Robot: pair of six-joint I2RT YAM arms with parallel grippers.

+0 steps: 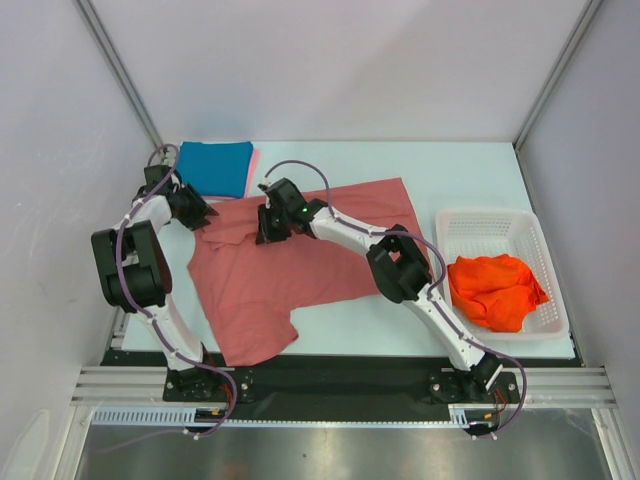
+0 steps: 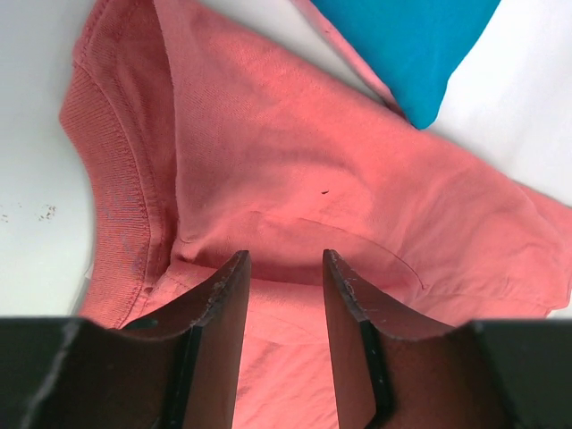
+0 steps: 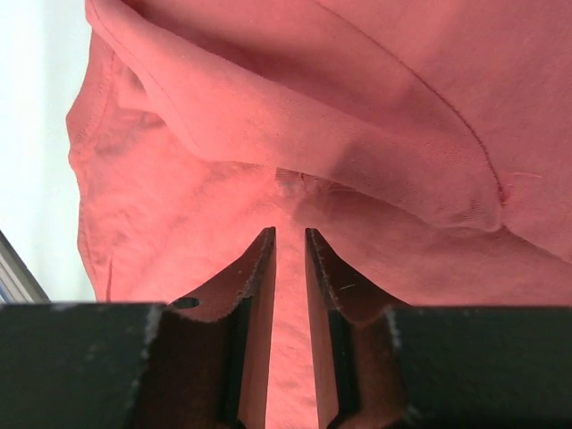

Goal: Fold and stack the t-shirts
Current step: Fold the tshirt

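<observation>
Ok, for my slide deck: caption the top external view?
Left gripper and right gripper at the far edge of a salmon-red t-shirt; folded teal t-shirt behind, orange-red t-shirts in a basket.

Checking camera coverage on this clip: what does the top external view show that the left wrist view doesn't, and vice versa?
Only top external: the white basket holding orange-red shirts, and the right claw on the salmon-red shirt. Only left wrist: the ribbed collar in detail, beside the left claw. Both: the salmon-red shirt and the teal-blue shirt.
</observation>
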